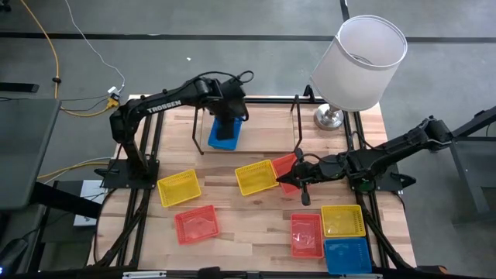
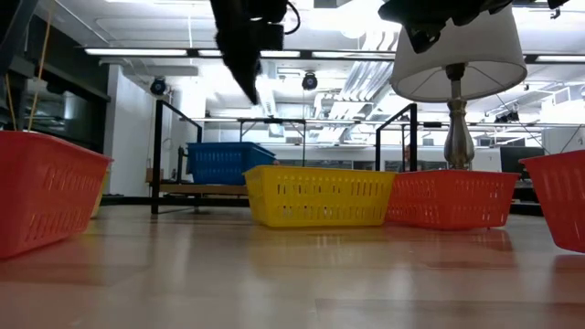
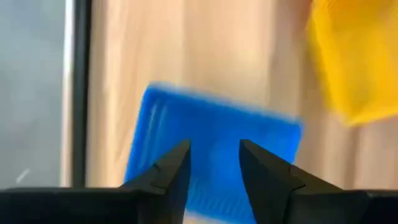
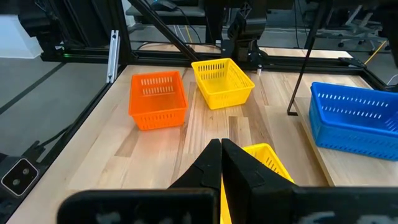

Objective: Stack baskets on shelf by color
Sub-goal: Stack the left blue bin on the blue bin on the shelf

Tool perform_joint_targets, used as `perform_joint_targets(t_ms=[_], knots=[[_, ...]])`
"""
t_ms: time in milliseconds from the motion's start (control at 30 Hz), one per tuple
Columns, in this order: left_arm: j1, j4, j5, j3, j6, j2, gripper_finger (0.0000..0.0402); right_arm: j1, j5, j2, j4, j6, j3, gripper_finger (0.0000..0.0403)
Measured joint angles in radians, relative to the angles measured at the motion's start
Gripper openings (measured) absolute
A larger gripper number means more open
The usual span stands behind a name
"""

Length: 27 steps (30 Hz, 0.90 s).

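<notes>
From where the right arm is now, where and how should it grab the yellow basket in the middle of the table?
Grip the yellow basket by its thin rim wall on the side facing the right gripper, coming down from above. It sits upright and open-topped, so one finger can go inside, one outside. An orange-red basket crowds that side, so pick a clear stretch.

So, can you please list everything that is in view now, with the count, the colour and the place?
blue baskets: 2 seen, blue, one on the shelf, one at the table's right corner
yellow baskets: 3, yellow, left, middle, right
orange-red baskets: 3, orange-red, left, middle, right
shelf: 1, light wood, black frame, table's back
lamp: 1, white shade, back right
left gripper: open, above the shelf's blue basket
right gripper: shut, over the middle baskets
</notes>
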Motion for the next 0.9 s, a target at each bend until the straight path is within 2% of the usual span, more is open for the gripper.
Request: perform_joint_targets(t_ms=[67,233,567,700,900], knots=[[-0.012,0.074,0.002,-0.021,0.011,0.000,0.0092,0.000,0.000,0.000,0.009,0.000,0.000,0.0000],[-0.053,0.239,-0.149,-0.100,0.142,0.018,0.0010,0.000,0.000,0.000,0.022,0.000,0.000,0.0000],[-0.053,0.379,-0.202,-0.114,0.335,0.176,0.0001,0.000,0.003,0.000,0.022,0.000,0.000,0.0000],[-0.040,0.375,-0.277,-0.114,0.401,0.248,0.0001,0.000,0.003,0.000,0.021,0.017,0.000,0.0000],[-0.027,0.377,-0.353,-0.114,0.422,0.299,0.0000,0.000,0.004,0.000,0.020,0.009,0.000,0.0000]])
